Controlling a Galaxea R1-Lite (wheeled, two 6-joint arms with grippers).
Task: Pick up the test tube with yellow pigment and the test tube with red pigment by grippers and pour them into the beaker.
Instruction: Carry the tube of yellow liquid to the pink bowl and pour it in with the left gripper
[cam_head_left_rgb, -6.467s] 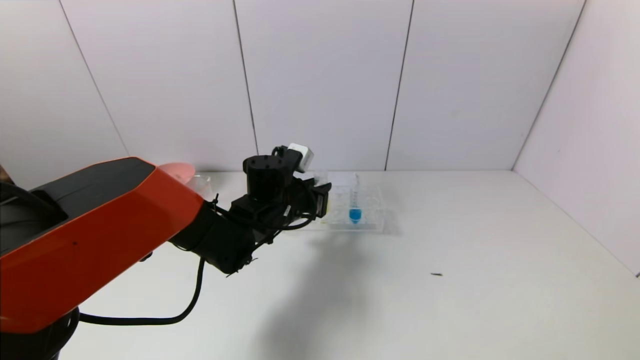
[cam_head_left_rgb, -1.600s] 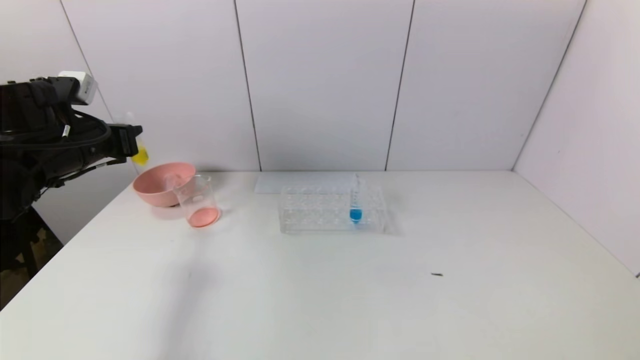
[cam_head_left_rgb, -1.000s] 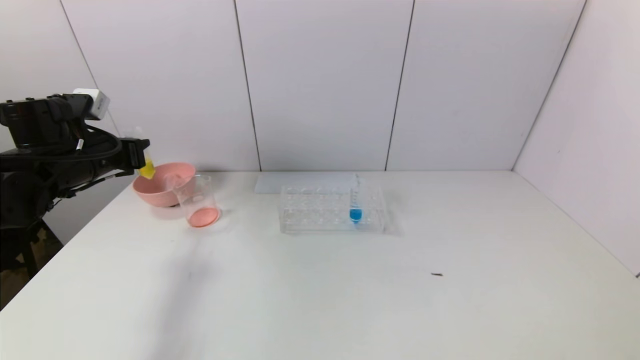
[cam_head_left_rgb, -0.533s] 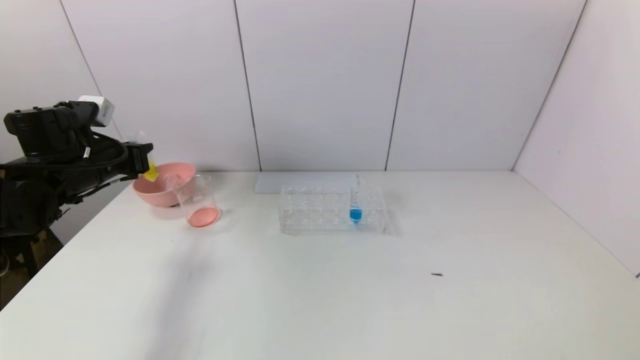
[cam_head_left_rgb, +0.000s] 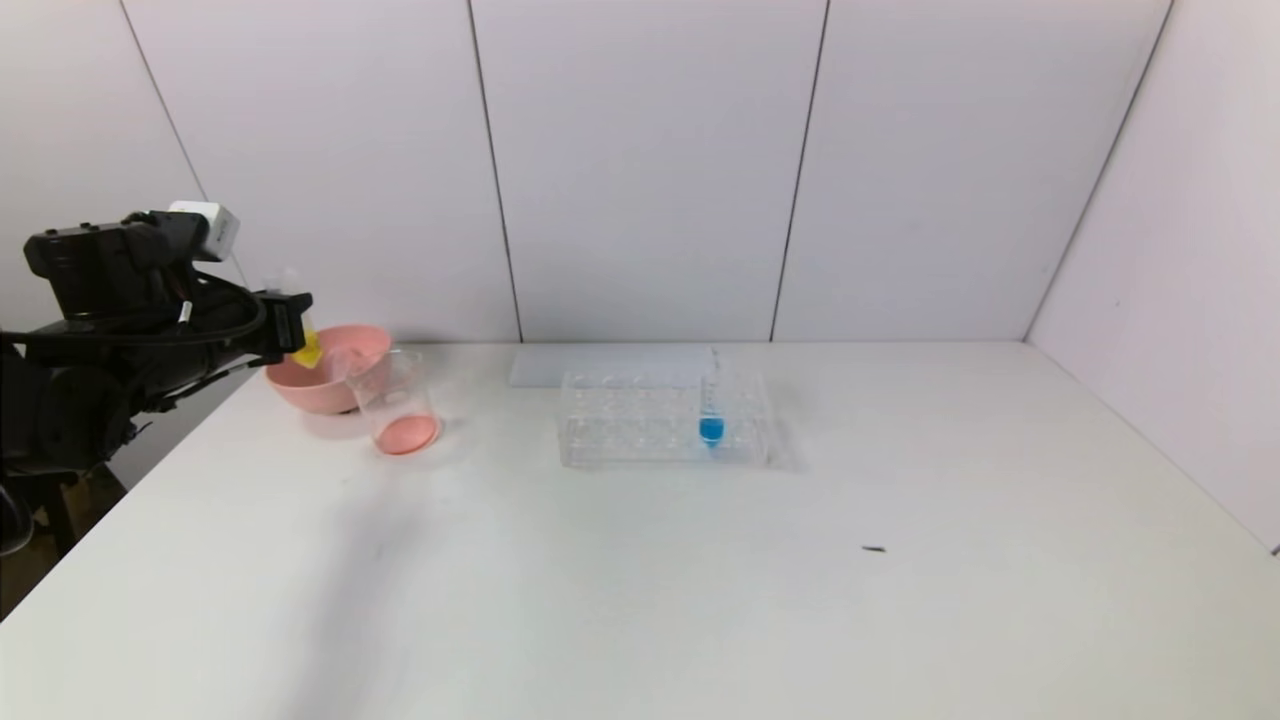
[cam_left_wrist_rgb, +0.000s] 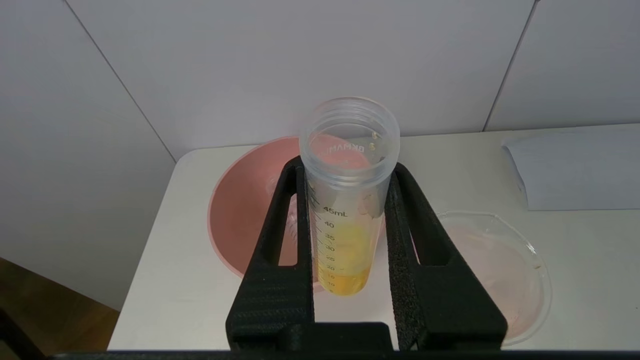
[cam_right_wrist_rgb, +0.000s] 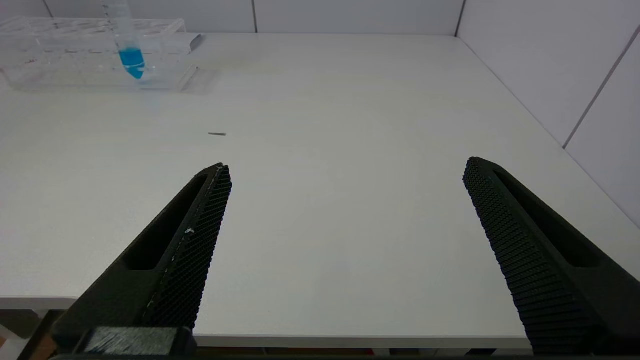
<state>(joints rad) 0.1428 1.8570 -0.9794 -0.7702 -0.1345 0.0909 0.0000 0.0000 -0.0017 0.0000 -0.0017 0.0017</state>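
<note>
The right end effector (cam_right_wrist_rgb: 345, 200) hangs low at the near edge of the white worktop (cam_head_left_rgb: 700, 580), its two fingers wide apart with nothing between them. A small dark speck (cam_head_left_rgb: 873, 548) lies on the bare surface ahead of it. Farther back stands a clear tube rack (cam_head_left_rgb: 640, 425) with one tube of blue liquid (cam_head_left_rgb: 711, 412), and a flat white sheet (cam_head_left_rgb: 600, 364) lies behind it. At the far left the beaker (cam_head_left_rgb: 398, 405) holds a little pink liquid, just beside a pink bowl (cam_head_left_rgb: 322, 368). The left end effector (cam_head_left_rgb: 295, 325) hovers in front of the bowl, its fingers clamped on the test tube with yellow pigment (cam_left_wrist_rgb: 347, 200). This tube is clear, open at the top, with printed marks and yellow liquid in its tip.
</note>
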